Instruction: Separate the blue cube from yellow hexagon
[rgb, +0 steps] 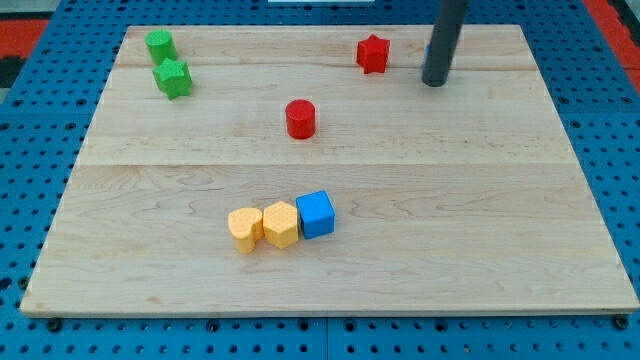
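The blue cube (316, 214) sits on the wooden board below its middle. The yellow hexagon (281, 223) touches the cube's left side. A second yellow block (245, 229) touches the hexagon's left side, so the three form a row. My tip (434, 82) is near the view's top right, far above and to the right of the blue cube, touching no block.
A red star-shaped block (373, 53) lies just left of my tip. A red cylinder (300, 118) stands near the board's middle top. Two green blocks (160, 45) (172, 78) sit at the top left. The wooden board (500, 220) lies on a blue pegboard.
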